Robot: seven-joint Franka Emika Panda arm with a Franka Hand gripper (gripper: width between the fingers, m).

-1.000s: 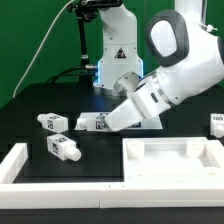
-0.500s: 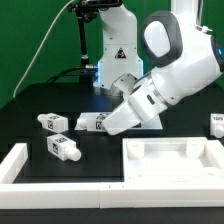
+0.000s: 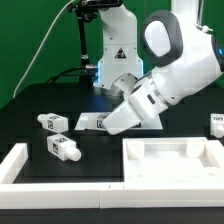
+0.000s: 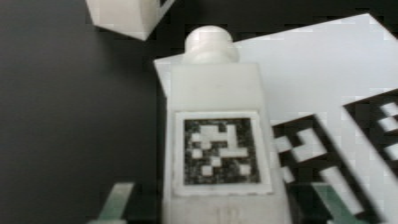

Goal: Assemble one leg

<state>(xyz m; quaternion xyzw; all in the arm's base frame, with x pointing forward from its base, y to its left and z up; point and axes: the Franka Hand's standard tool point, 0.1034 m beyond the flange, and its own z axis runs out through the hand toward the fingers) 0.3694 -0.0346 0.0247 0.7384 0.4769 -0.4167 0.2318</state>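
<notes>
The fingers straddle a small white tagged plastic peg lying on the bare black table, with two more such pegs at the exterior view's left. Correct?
One detail is wrong. The small white tagged plastic leg between the fingers lies on the thin flat white marker board, not on bare table, as the wrist view shows. The nearer spare leg and farther spare leg are as stated.

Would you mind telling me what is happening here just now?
The tool is down at the table, straddling a leg that lies over the marker board. Its fingers sit on either side of the leg and have closed on it, so the leg is gripped. Two more legs lie loose towards the exterior view's left, and the panel lies in front, untouched.
</notes>
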